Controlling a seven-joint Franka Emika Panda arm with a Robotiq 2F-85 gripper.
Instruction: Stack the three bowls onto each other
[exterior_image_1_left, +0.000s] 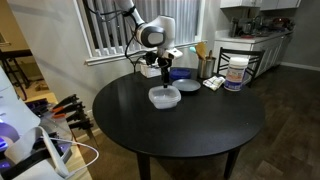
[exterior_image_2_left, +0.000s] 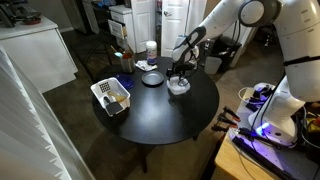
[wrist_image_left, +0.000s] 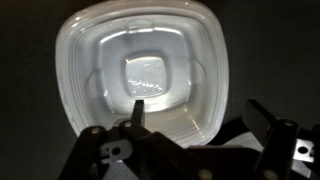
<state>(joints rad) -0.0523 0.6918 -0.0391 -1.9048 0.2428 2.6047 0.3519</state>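
A clear squarish plastic bowl (wrist_image_left: 150, 65) sits on the round black table (exterior_image_1_left: 180, 130) and fills the wrist view. Doubled rim lines suggest nested bowls, but I cannot tell how many. It shows in both exterior views (exterior_image_1_left: 165, 97) (exterior_image_2_left: 178, 87). My gripper (wrist_image_left: 200, 112) is open and low over the bowl's near side. One finger is above the bowl and the other is outside its wall. The gripper also shows in both exterior views (exterior_image_1_left: 165, 70) (exterior_image_2_left: 178, 70). No other clear bowl shows apart from this one.
A dark grey round dish (exterior_image_1_left: 186, 88) lies just beside the bowl. A white basket (exterior_image_2_left: 112, 97) stands at the table's edge. A white tub (exterior_image_1_left: 236, 74) and a utensil holder (exterior_image_1_left: 205, 68) stand at the back of the table.
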